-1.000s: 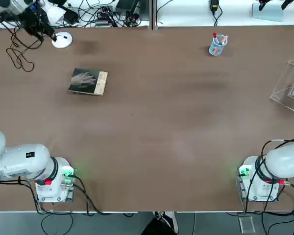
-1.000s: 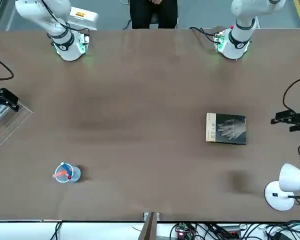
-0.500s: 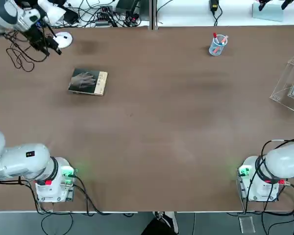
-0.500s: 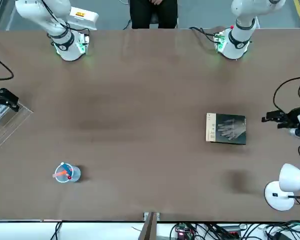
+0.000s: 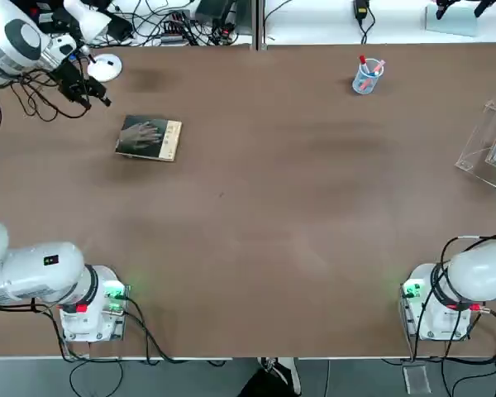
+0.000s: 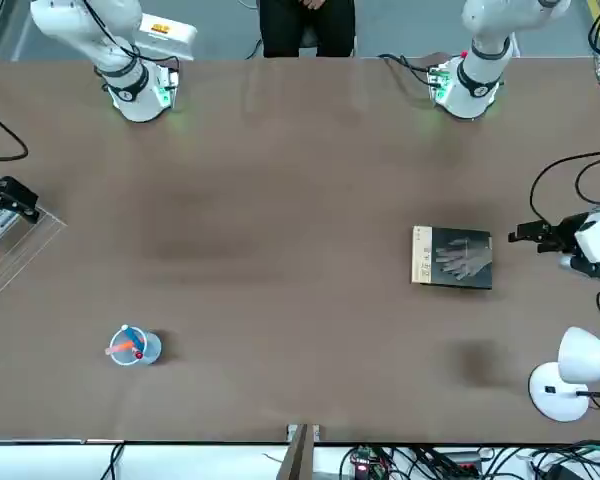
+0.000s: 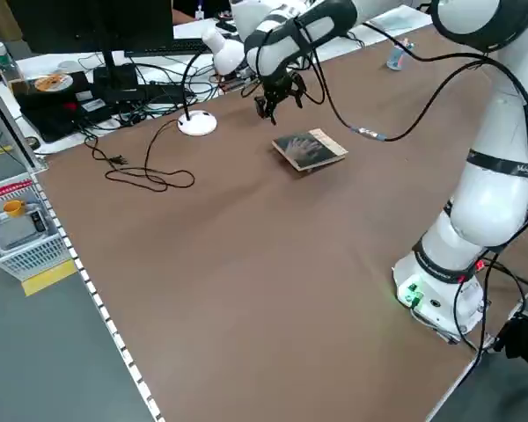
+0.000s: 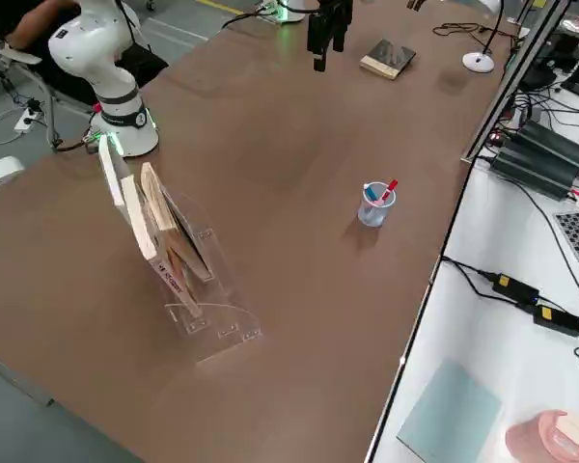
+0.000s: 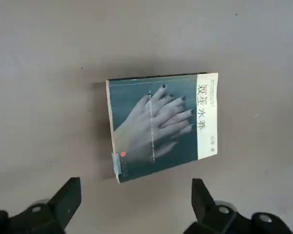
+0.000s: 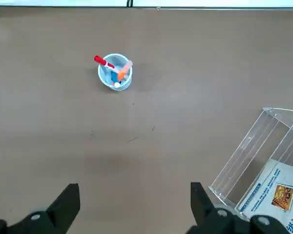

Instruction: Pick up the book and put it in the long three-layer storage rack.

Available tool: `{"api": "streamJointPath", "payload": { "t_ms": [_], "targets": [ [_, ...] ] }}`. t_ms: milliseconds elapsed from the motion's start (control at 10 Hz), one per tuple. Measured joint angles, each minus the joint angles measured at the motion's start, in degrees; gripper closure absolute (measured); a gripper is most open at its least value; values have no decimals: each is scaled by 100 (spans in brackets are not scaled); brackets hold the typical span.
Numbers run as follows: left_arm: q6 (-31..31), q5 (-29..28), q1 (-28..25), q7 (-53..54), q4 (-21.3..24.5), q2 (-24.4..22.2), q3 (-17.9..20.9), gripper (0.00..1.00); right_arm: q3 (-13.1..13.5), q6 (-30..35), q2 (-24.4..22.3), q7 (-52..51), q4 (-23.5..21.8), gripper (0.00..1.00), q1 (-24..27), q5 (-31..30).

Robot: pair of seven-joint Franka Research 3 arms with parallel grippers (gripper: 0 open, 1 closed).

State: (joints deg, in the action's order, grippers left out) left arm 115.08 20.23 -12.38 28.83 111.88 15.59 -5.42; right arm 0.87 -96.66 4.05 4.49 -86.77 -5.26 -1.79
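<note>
Spread wide and holding nothing, my left gripper point(image 9: 136, 207) hangs above the table point(image 5: 298, 207) near its far left corner, just beside the book point(image 5: 149, 138) and not touching it. From my left wrist, the book lies flat just ahead of my fingers point(image 9: 66, 200), cover up, showing pale hands on a dark ground with a light strip of writing along one edge. Seen from overhead, its tan strip faces the middle of the table. A white lamp base point(image 5: 104, 67) sits close behind my left gripper, among loose black cables point(image 5: 33, 99). My right gripper point(image 10: 135, 207) is also spread and empty, raised above the right part of the table. Below it my right wrist camera shows the clear rack point(image 10: 256, 161) near the table's right edge, already holding printed books, well apart from the dark book. A small clear cup of pens point(image 5: 367, 75) stands toward the far edge, between the two. A person's shoe point(image 5: 281, 376) shows at the near edge.
</note>
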Motion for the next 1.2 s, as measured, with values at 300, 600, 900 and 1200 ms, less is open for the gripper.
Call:
{"api": "streamJointPath", "payload": {
  "t_ms": [300, 600, 900, 1200],
  "targets": [
    [225, 436, -227, 840, 98, 269, 5, 0, 0, 0, 0, 0, -2, 0, 0, 0],
    [332, 1033, -539, 1895, 110, 783, 9, 0, 0, 1, 0, 0, -3, 0, 0, 0],
    [258, 1384, -772, 2594, 47, 1131, 7, 0, 0, 1, 0, 0, -3, 0, 0, 0],
    [-465, 1572, -936, 2672, -375, 1383, 4, 0, 0, 1, 0, 0, -3, 0, 0, 0]
  ]
}}
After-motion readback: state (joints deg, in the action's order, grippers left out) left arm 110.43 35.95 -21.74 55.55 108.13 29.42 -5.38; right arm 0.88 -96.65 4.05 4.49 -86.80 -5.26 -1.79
